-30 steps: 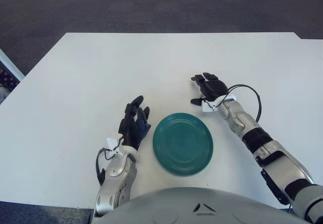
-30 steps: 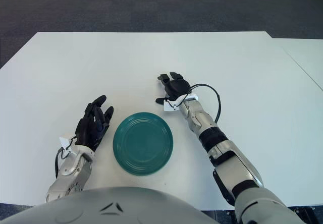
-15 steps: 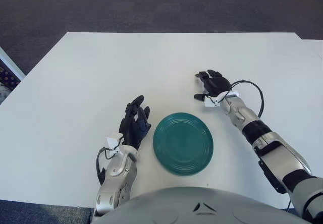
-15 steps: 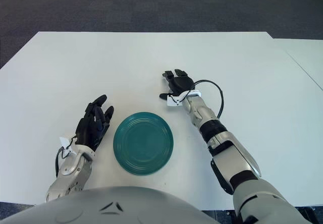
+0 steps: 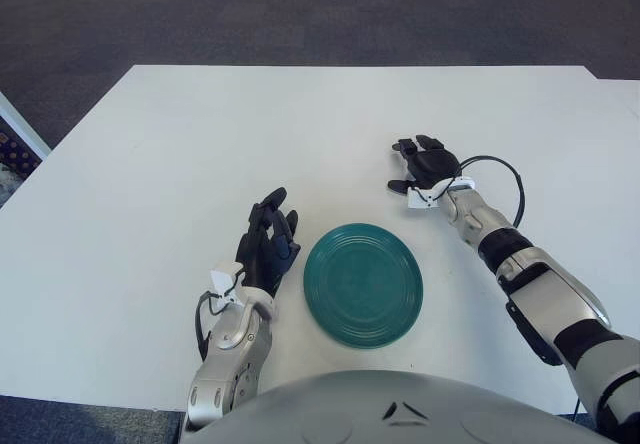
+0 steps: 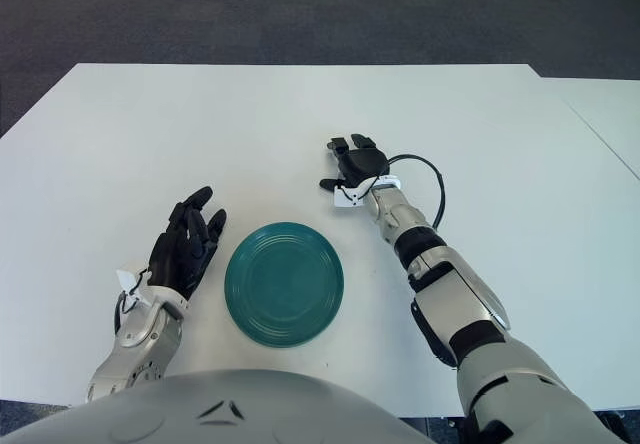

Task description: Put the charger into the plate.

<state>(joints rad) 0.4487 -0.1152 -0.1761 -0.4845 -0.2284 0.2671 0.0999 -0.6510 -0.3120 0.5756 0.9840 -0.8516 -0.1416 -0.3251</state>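
A teal round plate (image 5: 330, 309) lies empty on the white table (image 5: 200, 134), near the front edge. My left hand (image 5: 268, 240) is held on its side above the table just left of the plate, with its fingers spread and holding nothing. My right hand (image 5: 420, 162) is stretched out above the table beyond the plate's far right rim, palm down, fingers spread, with nothing seen in it. It also shows in the right eye view (image 6: 356, 162). I see no charger in either view; anything under the right palm is hidden.
A black cable loop (image 5: 510, 179) runs along my right wrist. Dark carpet (image 5: 300, 14) lies beyond the table's far edge. A second white surface (image 6: 610, 114) adjoins the table at the right.
My right hand has moved farther out and to the right, away from the plate's rim. The left hand and the plate have stayed in place.
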